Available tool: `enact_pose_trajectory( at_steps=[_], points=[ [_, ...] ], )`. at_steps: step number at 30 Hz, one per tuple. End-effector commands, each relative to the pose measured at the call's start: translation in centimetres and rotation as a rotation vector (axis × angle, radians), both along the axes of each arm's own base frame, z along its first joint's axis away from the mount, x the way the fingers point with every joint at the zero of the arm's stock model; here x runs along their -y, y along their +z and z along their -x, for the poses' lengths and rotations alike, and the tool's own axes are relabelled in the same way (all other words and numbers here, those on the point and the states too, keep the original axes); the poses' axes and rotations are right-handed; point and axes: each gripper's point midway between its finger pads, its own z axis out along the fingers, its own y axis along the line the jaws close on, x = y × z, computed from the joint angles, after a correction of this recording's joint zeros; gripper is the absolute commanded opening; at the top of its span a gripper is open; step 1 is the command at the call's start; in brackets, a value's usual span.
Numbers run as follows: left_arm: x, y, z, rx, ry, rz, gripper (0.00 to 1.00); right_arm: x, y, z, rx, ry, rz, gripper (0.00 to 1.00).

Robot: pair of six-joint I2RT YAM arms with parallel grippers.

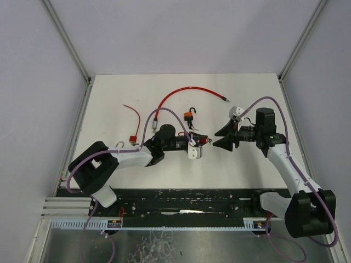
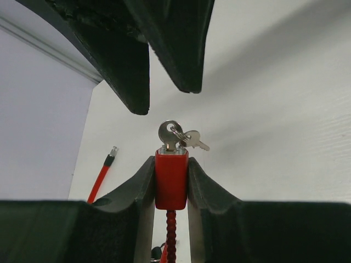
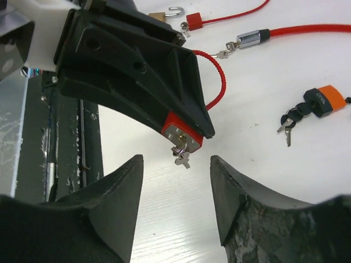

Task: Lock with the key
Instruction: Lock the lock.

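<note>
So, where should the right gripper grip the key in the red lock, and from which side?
Grip the key by its round flat head, the only part outside the red lock. The right gripper should probably come straight at that end, facing the left gripper, and close on the head's flat faces, clear of the spare key.

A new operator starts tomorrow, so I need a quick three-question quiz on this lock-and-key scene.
1. True or false: the left pincer clamps the red lock.
2. The key sits in that lock. The right pincer is: A shut on it; B open, facing it; C out of view.
3. What colour is the padlock lying by the black-headed keys?
Key: 1 true; 2 B; 3 orange.
</note>
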Motion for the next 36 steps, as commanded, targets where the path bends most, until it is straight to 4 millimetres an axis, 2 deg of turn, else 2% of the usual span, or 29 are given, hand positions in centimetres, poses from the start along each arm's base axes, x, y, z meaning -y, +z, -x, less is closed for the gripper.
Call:
enact_pose_trajectory(
  at_steps=[1, 6, 10, 12, 15, 19, 21, 36],
  points=[
    [0.3, 3.1, 0.8, 0.061, -0.046, 0.088, 0.00, -0.1, 0.1, 1.6, 0.227, 0.131, 0.017, 0.60],
    [0.3, 2.9, 1.6, 0.067, -0.090, 0.085, 0.00, 0.7, -0.3, 2.5, 0.590, 0.231, 0.140, 0.72],
    [0.7, 2.8, 2.7, 0.061, -0.157, 0.079, 0.00, 0.5, 0.5, 3.0, 0.711, 0.247, 0.126, 0.74],
    [0.8, 2.7, 3.2, 0.053, -0.184, 0.070, 0.00, 0.2, 0.7, 3.3, 0.732, 0.266, 0.120, 0.71],
    [1.0, 2.6, 3.5, 0.046, -0.202, 0.063, 0.00, 0.0, -0.1, 3.4, 0.732, 0.300, 0.151, 0.66],
    [1.3, 2.2, 4.0, 0.035, -0.228, 0.042, 0.00, -0.2, -0.8, 3.5, 0.700, 0.330, 0.168, 0.50],
    [1.4, 2.0, 4.0, 0.036, -0.230, 0.035, 0.00, -0.2, -1.0, 3.6, 0.695, 0.345, 0.175, 0.46],
    [1.9, 1.3, 4.4, 0.018, -0.259, -0.004, 0.00, -1.0, -1.1, 3.9, 0.695, 0.362, 0.165, 0.37]
  ],
)
